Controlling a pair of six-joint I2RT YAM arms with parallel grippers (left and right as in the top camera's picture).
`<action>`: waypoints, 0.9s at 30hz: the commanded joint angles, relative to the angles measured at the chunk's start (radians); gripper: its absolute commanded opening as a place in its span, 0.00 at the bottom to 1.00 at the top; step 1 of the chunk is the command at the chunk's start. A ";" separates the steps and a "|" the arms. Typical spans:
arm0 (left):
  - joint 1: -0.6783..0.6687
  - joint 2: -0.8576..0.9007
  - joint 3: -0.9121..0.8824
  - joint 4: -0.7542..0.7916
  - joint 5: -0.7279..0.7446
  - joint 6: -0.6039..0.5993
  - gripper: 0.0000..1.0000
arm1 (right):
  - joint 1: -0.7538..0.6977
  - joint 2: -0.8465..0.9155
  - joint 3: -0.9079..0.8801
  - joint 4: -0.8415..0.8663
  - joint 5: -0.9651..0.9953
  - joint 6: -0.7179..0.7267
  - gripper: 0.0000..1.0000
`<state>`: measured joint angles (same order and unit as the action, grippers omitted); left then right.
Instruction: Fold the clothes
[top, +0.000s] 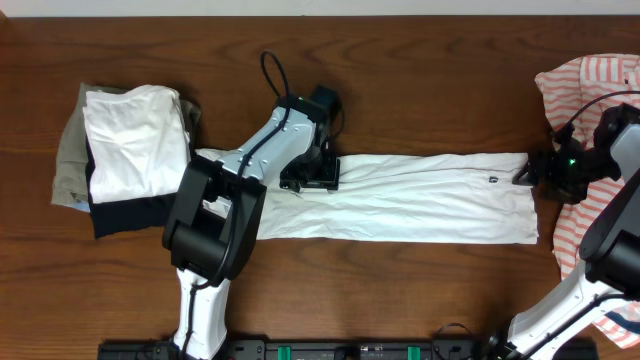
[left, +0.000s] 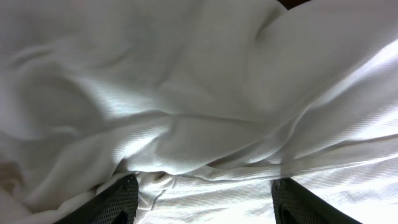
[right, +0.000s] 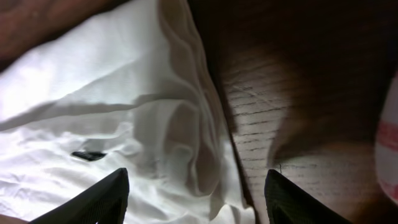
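The clothes in hand are a white garment (top: 420, 200) laid as a long flat strip across the middle of the table. My left gripper (top: 312, 176) rests over the strip's upper edge near its left part. In the left wrist view, white fabric (left: 199, 93) fills the frame and the left gripper (left: 205, 200) stands open, cloth lying loose between its fingers (left: 118, 202). My right gripper (top: 528, 172) is at the strip's right end. It is open (right: 196, 198) over the rumpled white edge (right: 155, 124), gripping nothing. A small dark tag (right: 88, 155) shows on the cloth.
A stack of folded clothes (top: 130, 150), white over black and khaki, sits at the far left. A coral-and-white striped garment (top: 590, 90) lies at the right edge, under the right arm. Bare wooden table (top: 420, 300) runs along the front and back.
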<state>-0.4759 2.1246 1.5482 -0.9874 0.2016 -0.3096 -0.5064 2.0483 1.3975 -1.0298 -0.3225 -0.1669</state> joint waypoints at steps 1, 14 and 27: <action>0.010 0.013 -0.011 -0.006 -0.038 0.020 0.70 | -0.003 0.014 -0.005 0.005 0.012 -0.018 0.69; 0.010 0.013 -0.011 -0.006 -0.038 0.020 0.70 | 0.003 0.017 -0.091 0.054 -0.030 -0.005 0.67; 0.010 0.013 -0.011 -0.006 -0.038 0.020 0.70 | 0.043 0.017 -0.145 0.114 -0.073 0.014 0.17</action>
<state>-0.4759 2.1246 1.5482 -0.9878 0.1974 -0.3092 -0.4786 2.0224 1.2808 -0.9215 -0.4133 -0.1699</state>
